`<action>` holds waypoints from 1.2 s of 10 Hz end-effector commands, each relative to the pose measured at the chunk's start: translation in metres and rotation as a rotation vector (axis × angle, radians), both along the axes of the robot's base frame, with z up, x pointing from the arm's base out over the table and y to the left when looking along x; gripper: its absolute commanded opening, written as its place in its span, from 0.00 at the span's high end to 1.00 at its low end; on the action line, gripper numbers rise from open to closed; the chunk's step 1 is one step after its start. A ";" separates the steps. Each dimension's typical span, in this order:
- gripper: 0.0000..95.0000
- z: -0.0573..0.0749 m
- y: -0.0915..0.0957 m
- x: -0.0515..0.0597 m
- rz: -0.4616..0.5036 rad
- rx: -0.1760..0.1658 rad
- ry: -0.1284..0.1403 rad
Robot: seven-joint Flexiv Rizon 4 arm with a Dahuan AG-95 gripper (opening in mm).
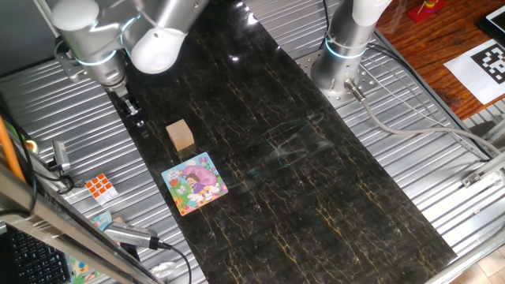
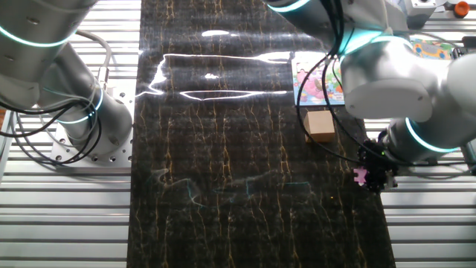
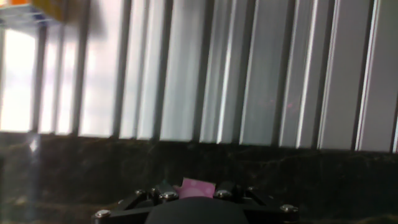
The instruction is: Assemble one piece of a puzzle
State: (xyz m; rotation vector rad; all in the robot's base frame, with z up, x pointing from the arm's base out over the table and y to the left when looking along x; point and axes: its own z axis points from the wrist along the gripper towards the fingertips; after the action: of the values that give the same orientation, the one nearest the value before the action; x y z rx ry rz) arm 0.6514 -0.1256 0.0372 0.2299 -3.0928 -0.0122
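The tiny pink piece [image 2: 361,176] sits between the black fingers of my gripper [image 2: 370,179], which is shut on it just above the dark marble strip near its edge. In the hand view the piece [image 3: 196,186] shows as a pink patch between the two fingertips. From the one fixed view the gripper [image 1: 137,121] hangs at the strip's left edge and the piece is hidden there. The puzzle [image 1: 195,183], a small light-blue-edged cartoon board, lies flat on the strip, a short way from the gripper; it also shows as the puzzle [image 2: 316,80] in the other fixed view.
A tan wooden block [image 1: 180,135] stands between gripper and puzzle. An orange-and-white Rubik's cube [image 1: 100,186] lies on the ribbed metal to the left. A second arm's base [image 1: 341,59] stands at the far side with cables. Ribbed metal flanks the dark strip [image 1: 316,197].
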 end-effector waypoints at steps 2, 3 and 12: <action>0.60 0.018 0.019 -0.008 0.011 -0.004 0.007; 0.60 0.027 0.030 -0.013 0.006 -0.003 0.014; 0.60 0.050 0.100 -0.036 -0.057 -0.015 0.034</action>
State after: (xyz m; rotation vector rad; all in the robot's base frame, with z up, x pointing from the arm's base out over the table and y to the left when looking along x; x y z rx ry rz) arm 0.6131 -0.0209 0.0878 0.1311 -3.0639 0.0064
